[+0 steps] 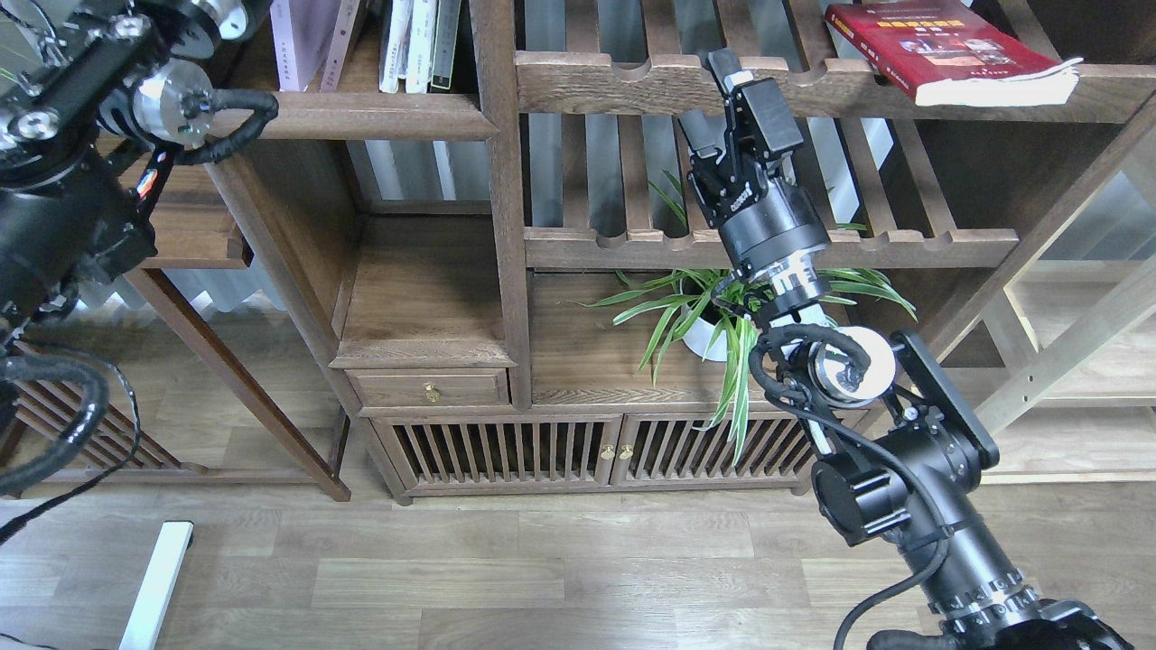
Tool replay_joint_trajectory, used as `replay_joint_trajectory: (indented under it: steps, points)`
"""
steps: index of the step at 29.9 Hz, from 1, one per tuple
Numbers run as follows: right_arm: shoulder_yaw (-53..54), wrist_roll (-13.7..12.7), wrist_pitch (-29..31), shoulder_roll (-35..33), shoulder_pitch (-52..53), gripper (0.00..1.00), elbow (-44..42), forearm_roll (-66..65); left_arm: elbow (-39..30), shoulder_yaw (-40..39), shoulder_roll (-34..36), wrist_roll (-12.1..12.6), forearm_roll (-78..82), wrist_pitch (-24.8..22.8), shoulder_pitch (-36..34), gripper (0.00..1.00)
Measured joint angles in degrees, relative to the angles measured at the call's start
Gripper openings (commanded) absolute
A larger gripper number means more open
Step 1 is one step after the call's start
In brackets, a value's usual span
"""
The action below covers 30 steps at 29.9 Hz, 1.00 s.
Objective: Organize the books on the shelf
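The red book (948,50) with photos on its cover lies flat on the top slatted shelf at the upper right, one corner over the front rail. My right gripper (713,97) is raised in front of that shelf's scalloped rail, left of the red book and apart from it. Its fingers stand apart with nothing between them. The solid shelf board (361,115) with the rounded front edge is at the upper left. A thick pale book (302,41) stands on it. The dark brown book is out of view. My left arm fills the top left corner; its gripper is out of view.
Slim white and dark-green volumes (415,45) stand on the solid board's right end. A potted green plant (713,329) sits on the lower shelf behind my right forearm. Below are a drawer (432,390) and slatted cabinet doors (542,451). An upright post (501,181) separates the bays.
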Motion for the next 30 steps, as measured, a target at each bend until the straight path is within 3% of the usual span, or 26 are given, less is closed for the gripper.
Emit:
replay_joint_trajectory:
  steps: [17, 22, 30]
  points:
    - [0.12, 0.08, 0.00, -0.08, -0.53, 0.89, 0.00, -0.07, -0.29, -0.81, 0.68, 0.61, -4.69, 0.00, -6.82, 0.40]
    - [0.12, 0.33, 0.00, -0.07, -0.53, 0.89, 0.00, -0.02, -1.70, -1.06, 1.27, 0.07, -5.73, -0.54, -6.76, 0.46]
    - [0.49, 0.44, 0.75, -0.15, -0.85, 0.91, -0.02, -0.08, -2.32, -1.11, 1.92, -0.47, -15.13, -5.48, -5.67, 0.49]
